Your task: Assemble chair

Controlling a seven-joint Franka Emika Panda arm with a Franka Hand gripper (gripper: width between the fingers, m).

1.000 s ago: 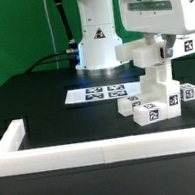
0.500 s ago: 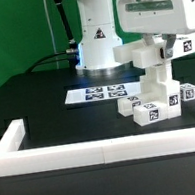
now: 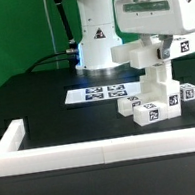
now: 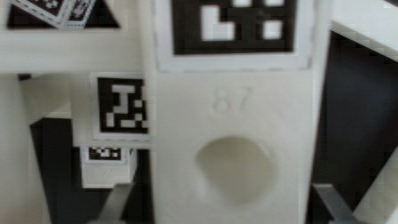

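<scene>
1. Judged step: seating the flat matte white plastic slab with a black-and-white tag (image 4: pixel 231 130) onto the small white blocky plastic chair (image 3: pixel 159 104). Lower it straight and square, without tilt, and let go only once it sits.
2. The fingers (image 3: pixel 161 47) are clenched narrowly on the slab's two long sides.
3. The chair stands toward the exterior view's right on the black tabletop (image 3: pixel 35 100), beside the marker board (image 3: pixel 95 92) and just behind the near long white rail (image 3: pixel 103 147).

Matte, smooth white plastic chair (image 3: pixel 156 109)
</scene>
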